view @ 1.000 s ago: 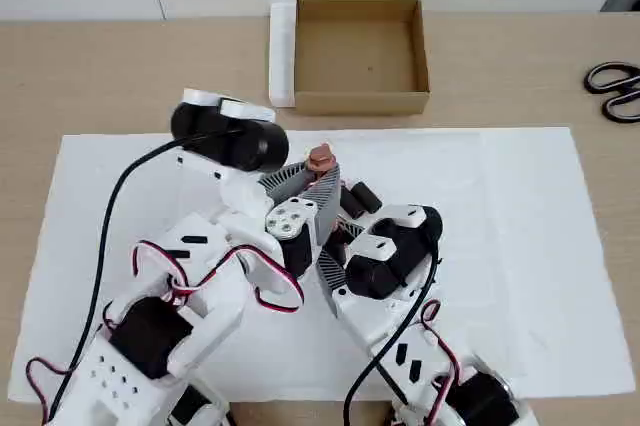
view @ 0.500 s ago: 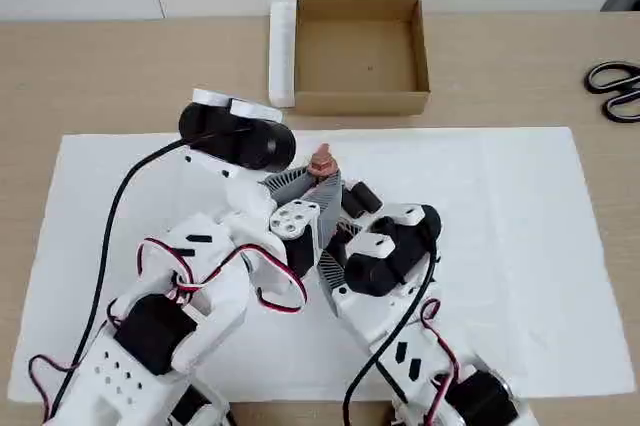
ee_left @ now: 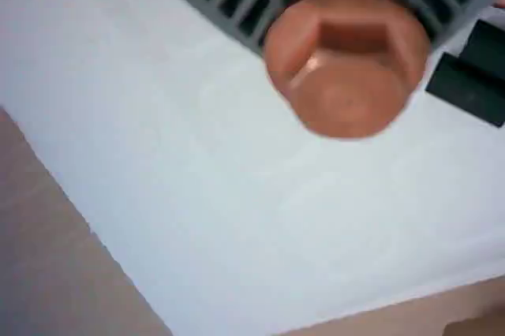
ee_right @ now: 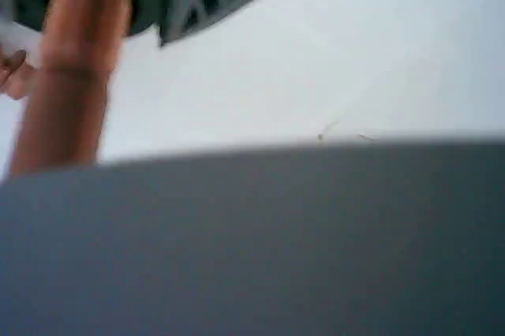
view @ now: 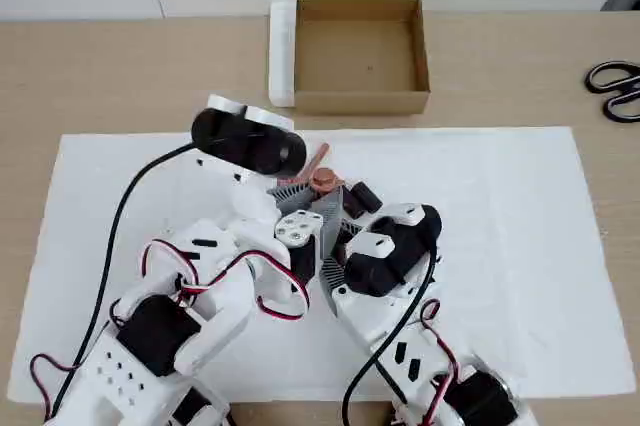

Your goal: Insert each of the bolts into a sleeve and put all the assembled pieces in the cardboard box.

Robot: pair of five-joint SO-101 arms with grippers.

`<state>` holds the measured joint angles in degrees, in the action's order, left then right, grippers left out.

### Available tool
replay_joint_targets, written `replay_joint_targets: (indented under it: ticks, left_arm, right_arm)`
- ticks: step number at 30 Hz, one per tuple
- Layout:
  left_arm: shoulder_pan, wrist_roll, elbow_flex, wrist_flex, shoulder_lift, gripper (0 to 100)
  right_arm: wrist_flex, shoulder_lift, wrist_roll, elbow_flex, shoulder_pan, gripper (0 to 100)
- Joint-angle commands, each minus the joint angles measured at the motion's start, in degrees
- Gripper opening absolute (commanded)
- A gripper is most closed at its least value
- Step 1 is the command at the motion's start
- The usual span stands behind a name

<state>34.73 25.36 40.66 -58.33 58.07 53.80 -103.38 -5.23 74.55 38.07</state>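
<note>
Left arm and right arm crowd the middle of the white sheet; its bare sides lie open, the cardboard box open-topped beyond.

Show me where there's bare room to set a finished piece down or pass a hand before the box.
Free: the white sheet right of the right arm, below the scissors; the sheet left of the left arm; the cardboard box floor. Crowded: mid-sheet, where both arms meet around the copper piece and black sleeves.
</note>
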Motion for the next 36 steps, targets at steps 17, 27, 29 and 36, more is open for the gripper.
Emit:
replay_joint_targets:
  ticks: [17, 27, 29, 36]
  left_arm:
    - [0.18, -0.09, 3.91, -1.05, 2.46, 1]
    - [0.09, 0.18, 3.56, -5.27, 2.73, 22]
    - [0.09, 0.18, 3.47, -5.45, 2.81, 22]
    - [-2.99, -0.09, -3.30, -10.64, 2.90, 22]
  right_arm:
    - [-0.48, -0.57, 0.44, -0.44, -0.75, 0.4]
    - [-0.48, -0.57, 0.53, -0.44, -0.75, 0.4]
    - [-0.48, -0.57, 0.53, -0.44, -0.75, 0.4]
    - [-0.48, -0.57, 0.53, -0.44, -0.92, 0.4]
